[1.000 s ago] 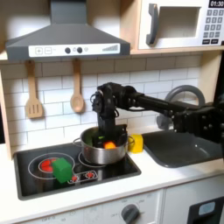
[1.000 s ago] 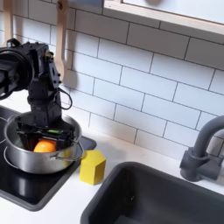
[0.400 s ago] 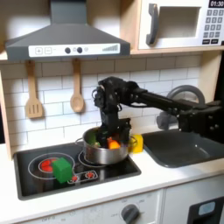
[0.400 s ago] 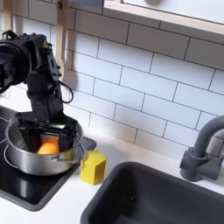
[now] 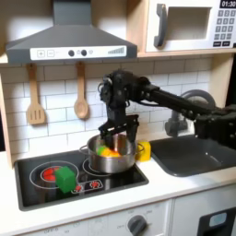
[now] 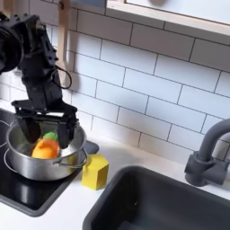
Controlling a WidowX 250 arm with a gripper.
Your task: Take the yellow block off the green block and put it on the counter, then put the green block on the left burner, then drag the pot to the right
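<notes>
The silver pot (image 5: 111, 159) (image 6: 36, 162) stands on the black stovetop's burner at the first exterior view's right, with orange toy food (image 6: 44, 148) inside it. My gripper (image 5: 115, 130) (image 6: 43, 130) hangs over the pot, open, its fingers spread inside the rim and holding nothing. The yellow block (image 5: 143, 149) (image 6: 95, 171) rests on the white counter (image 5: 41, 208) between pot and sink. In the first exterior view, the green block (image 5: 64, 178) sits on the left burner.
The black stovetop (image 5: 32, 170) lies at the first exterior view's left. A dark sink (image 5: 192, 157) (image 6: 166, 205) and a grey faucet (image 5: 189, 100) (image 6: 207, 153) lie past the yellow block. A spatula (image 5: 35, 97) and a spoon (image 5: 81, 92) hang on the tiled wall.
My gripper has risen a little inside the pot, fingers still spread. The toy food shifted a little inside the pot. The blocks stayed put.
</notes>
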